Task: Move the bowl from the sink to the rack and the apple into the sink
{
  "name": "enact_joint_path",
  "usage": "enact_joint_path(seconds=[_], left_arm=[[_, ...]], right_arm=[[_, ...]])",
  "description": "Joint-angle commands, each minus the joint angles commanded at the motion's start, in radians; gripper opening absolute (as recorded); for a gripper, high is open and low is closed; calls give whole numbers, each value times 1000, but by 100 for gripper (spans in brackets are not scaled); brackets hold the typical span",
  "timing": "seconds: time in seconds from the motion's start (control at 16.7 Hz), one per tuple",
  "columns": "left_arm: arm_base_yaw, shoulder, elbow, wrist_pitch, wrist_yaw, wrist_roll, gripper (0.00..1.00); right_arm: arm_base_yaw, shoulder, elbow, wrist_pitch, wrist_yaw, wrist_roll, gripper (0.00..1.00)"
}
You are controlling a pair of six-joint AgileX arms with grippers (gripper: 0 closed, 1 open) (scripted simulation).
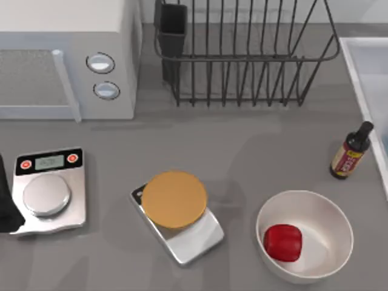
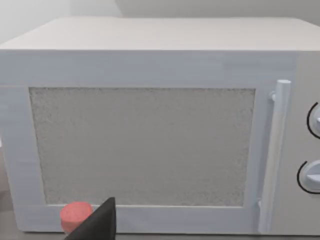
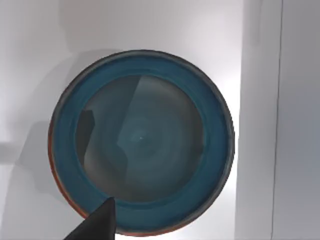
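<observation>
Neither half of the task is done, judging from how things lie. The round teal-blue bowl with the reddish-brown rim band [image 3: 141,142] sits upright on the pale floor of the white-grey rectangular sink [image 3: 260,125], seen straight down from the right wrist camera; the sink's raised rim [image 1: 364,79] runs along the table's right edge. The right gripper [image 3: 97,225] hangs above the bowl with one dark fingertip over its rim, not touching as far as I can tell (jaw state: cannot tell).

The large black wire dish rack [image 1: 242,54] at the back edge holds nothing but its dark cutlery cup [image 1: 173,27]. The small glossy red apple [image 1: 283,242] lies inside a plain white bowl [image 1: 305,236] near the front right corner, well apart from the sink.

The left arm [image 1: 7,200] is parked at the left edge, and its gripper [image 2: 97,225] faces the white microwave [image 2: 150,125] (jaws: cannot tell).

Left to do: grasp bowl, place in rack, then move apple into sink.
</observation>
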Motion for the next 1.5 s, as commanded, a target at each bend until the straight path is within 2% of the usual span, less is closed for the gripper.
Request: enact_joint_path(seconds=[0.36,0.78,1.2,1.5], left_arm=[[0,0,0,0,0,0,100],[0,0,0,0,0,0,100],[0,0,0,0,0,0,100],[0,0,0,0,0,0,100]], right_arm=[[-54,282,288,-186,-11,-29,100],[-84,412,431,-294,-27,-34,100],[-80,422,420,-276,-27,-32,100],[-79,510,339,-99,-26,-27,100]])
